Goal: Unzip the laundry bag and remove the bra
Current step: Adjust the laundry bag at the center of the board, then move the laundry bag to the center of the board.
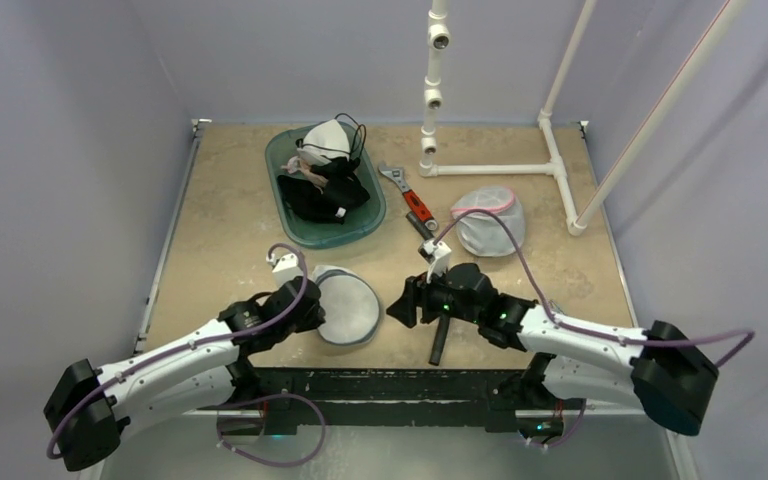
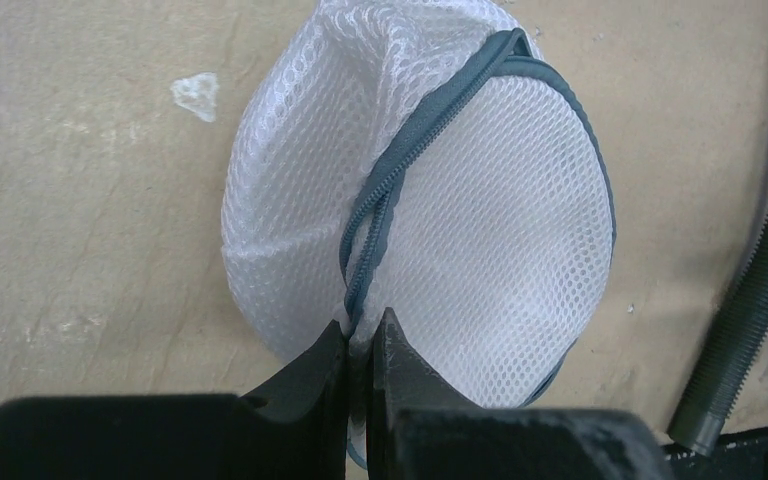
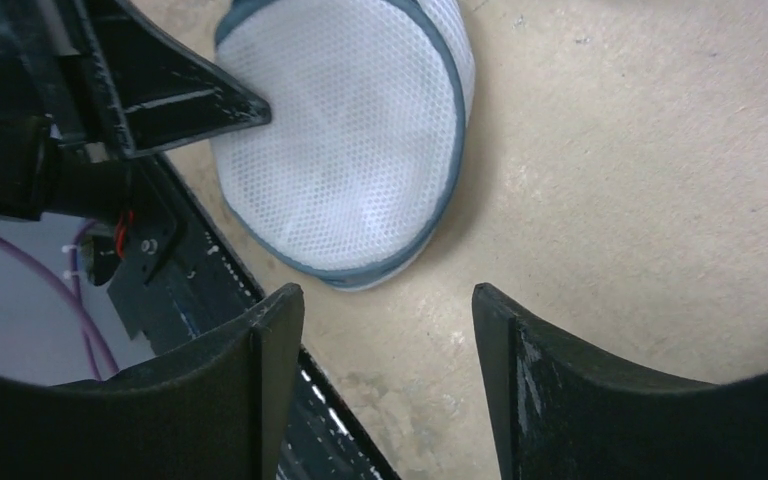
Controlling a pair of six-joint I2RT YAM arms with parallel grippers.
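Tan counter [image 1: 230,200]. Left gripper [image 2: 365,345] pinches the bag [image 2: 480,220] at its zipper [image 2: 380,190]; right gripper [image 3: 385,300] hangs open, empty, beside it. The pinch may slip if tugged.

The bag [image 2: 480,220] lies on the table [image 1: 230,200] right at the left claw [image 2: 360,345] and just left of the right claw [image 3: 385,295], with a tub [image 1: 290,215] of clothes [image 1: 325,185], a wrench [image 1: 412,200] and a second bag [image 1: 488,222] ranged left to right beyond both claws.
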